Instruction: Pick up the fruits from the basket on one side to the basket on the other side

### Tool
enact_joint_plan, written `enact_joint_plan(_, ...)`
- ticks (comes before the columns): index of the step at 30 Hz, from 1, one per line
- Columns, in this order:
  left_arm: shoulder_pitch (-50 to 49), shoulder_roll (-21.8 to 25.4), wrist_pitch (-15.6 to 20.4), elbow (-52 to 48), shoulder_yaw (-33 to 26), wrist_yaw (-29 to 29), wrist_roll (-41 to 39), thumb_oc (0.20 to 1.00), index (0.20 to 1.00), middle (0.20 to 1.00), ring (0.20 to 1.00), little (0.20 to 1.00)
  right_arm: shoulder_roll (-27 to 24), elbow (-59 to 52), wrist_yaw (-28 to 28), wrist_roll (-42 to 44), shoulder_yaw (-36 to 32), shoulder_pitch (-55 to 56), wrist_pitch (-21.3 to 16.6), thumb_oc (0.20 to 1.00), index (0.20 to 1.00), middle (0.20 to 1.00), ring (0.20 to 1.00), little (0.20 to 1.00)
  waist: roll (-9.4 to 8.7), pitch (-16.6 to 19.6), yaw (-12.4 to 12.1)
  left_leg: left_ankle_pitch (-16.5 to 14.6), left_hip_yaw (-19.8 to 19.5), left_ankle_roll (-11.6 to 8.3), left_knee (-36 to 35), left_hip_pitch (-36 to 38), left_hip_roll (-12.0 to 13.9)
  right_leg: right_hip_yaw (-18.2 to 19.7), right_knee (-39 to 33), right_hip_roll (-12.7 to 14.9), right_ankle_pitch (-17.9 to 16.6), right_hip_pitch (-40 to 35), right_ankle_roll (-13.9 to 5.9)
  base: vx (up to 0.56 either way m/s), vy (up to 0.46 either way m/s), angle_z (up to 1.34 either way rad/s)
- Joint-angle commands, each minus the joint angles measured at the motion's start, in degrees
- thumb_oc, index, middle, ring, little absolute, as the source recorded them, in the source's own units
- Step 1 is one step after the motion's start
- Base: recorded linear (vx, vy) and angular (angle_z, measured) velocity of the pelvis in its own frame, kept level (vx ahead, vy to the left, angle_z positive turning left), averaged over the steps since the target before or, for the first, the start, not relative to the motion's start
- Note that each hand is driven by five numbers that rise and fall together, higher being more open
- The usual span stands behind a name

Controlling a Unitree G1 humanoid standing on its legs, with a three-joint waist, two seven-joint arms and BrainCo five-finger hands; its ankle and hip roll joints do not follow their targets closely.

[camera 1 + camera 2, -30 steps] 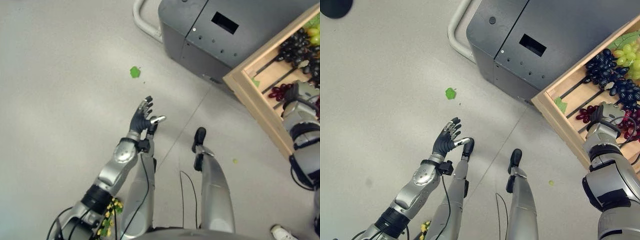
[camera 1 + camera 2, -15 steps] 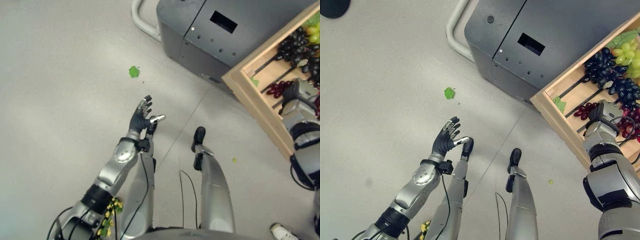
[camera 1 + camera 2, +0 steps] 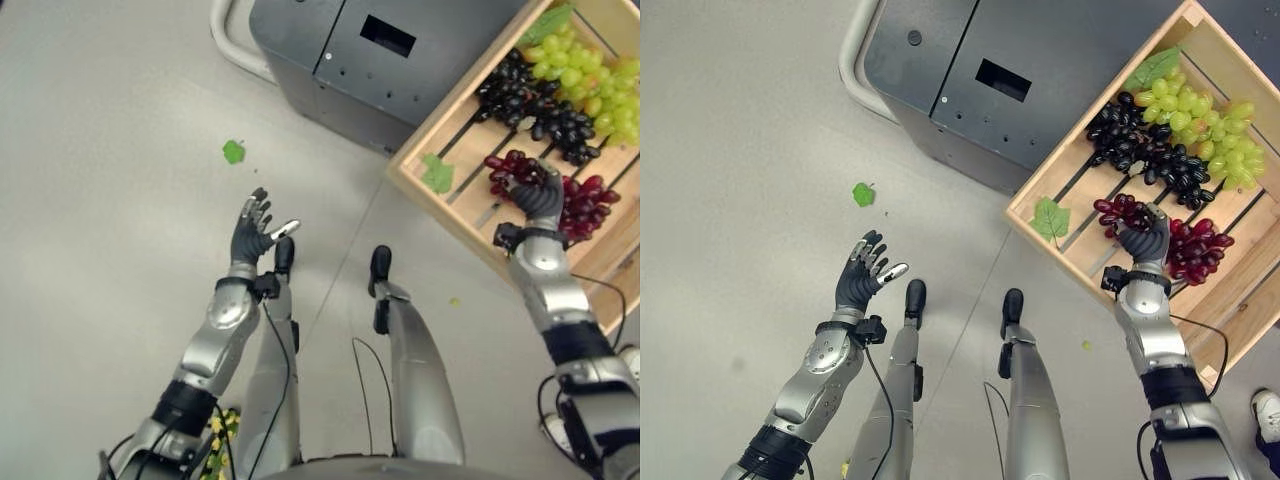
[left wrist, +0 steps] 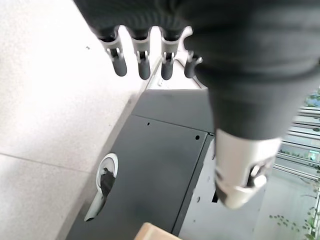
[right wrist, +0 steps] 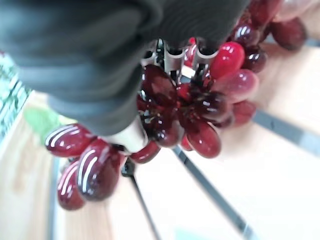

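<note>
I see my right hand [image 3: 1145, 243] curled round the red grapes [image 5: 185, 107] in the wooden crate [image 3: 1072, 170] — beside black grapes [image 3: 1145, 150]. Left hand [image 3: 858, 278] spread over the floor [image 3: 730, 200].

Silver-grey arms, dark ribbed wrist covers, silver fingers w/ dark tips.

A dark grey metal cabinet [image 3: 1040, 80] (white tube frame [image 3: 853, 75] beside it) stands on the floor.
</note>
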State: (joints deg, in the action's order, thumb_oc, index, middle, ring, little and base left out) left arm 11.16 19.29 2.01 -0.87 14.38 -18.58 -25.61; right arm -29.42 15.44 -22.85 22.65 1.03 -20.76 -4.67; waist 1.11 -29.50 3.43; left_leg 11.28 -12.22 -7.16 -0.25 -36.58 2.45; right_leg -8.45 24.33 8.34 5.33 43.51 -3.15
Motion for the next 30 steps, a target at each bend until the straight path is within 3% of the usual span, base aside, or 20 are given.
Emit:
enact_joint_plan(1,-2.3,1.5,2.3,-3.4,-2.0,0.0,0.5,1.000,1.000,1.000,1.000,1.000,4.6,-3.2,4.4,4.5,2.4,4.8,-2.0,0.200,0.200,0.200,0.200,0.200,-3.10,-0.3,-0.5,-12.8,1.3,0.77,5.5,6.5,-1.3,1.3,-18.0,3.0,-8.4,-4.4,-6.06,0.00,0.000,0.00)
enact_joint_plan(8,-4.0,1.8,2.1,-3.6,-4.5,1.9,0.7,1.000,1.000,1.000,1.000,1.000,4.3,-7.4,7.1,10.7,-2.5,6.7,-3.9,0.200,0.200,0.200,0.200,0.200,-3.72,-0.3,-0.1,-13.1,1.3,0.88,5.6,9.3,-1.3,1.3,-17.4,3.5,-8.3,-6.9,-6.15,0.00,0.003,0.00)
enact_joint_plan(15,-4.8,1.9,2.2,-3.9,-5.5,3.8,0.5,1.000,1.000,1.000,1.000,1.000,-0.4,-8.7,6.4,12.9,-7.6,3.1,-5.8,0.200,0.200,0.200,0.200,0.200,-4.35,-0.3,-0.4,-13.9,1.4,0.99,5.6,13.1,-1.3,1.5,-17.1,3.5,-7.8,-10.6,-6.25,0.00,0.002,0.00)
enact_joint_plan(30,-5.0,2.2,1.5,-3.3,-5.3,6.3,0.7,1.000,1.000,1.000,1.000,1.000,-8.2,-8.7,8.5,15.8,-8.3,-3.7,-5.2,0.200,0.200,0.200,0.200,0.200,-5.57,-0.3,-1.3,-14.8,1.1,1.01,5.7,18.2,-0.9,1.7,-16.8,3.0,-6.6,-15.9,-6.10,0.00,0.000,0.00)
